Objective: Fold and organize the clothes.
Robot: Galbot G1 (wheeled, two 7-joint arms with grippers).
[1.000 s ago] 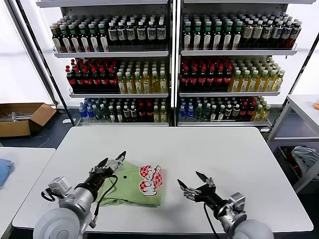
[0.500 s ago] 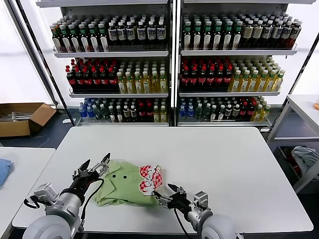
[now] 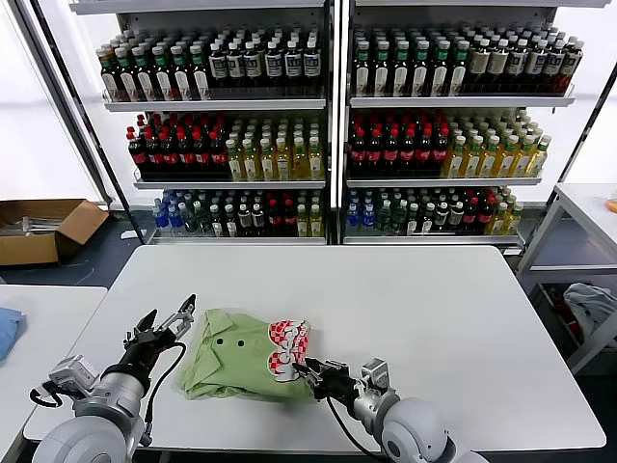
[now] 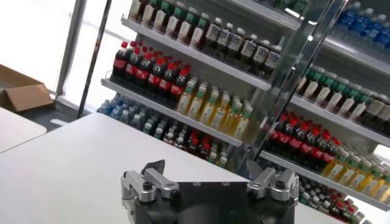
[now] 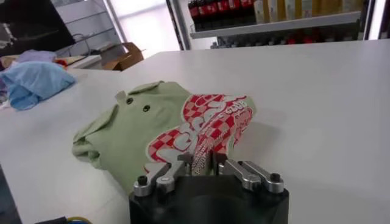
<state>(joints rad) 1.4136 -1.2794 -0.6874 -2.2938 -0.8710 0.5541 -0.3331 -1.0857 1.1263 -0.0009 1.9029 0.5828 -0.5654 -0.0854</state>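
Observation:
The light green shirt [image 3: 231, 355] lies folded in a bundle on the white table [image 3: 434, 299], near its front left. Its red-and-white checkered logo patch [image 3: 286, 345] faces up on the right side. My right gripper [image 3: 307, 369] is at the shirt's right front edge, closing on the fabric by the logo. In the right wrist view the shirt [image 5: 137, 131] fills the middle and the gripper [image 5: 202, 162] is closing on its near edge. My left gripper [image 3: 166, 323] is open and empty, just left of the shirt. In the left wrist view the left gripper [image 4: 207, 176] shows open over bare table, and the shirt is out of view.
A blue cloth [image 3: 7, 330] lies on the side table at the left, also in the right wrist view [image 5: 33, 82]. A cardboard box [image 3: 43, 227] is on the floor. Bottle shelves [image 3: 333, 125] stand behind. A grey-blue cloth heap [image 3: 590, 304] is at the right.
My right gripper moved left to the shirt's right edge and is closing on the fabric by the logo. My left gripper drew back left, off the shirt, and stays open.

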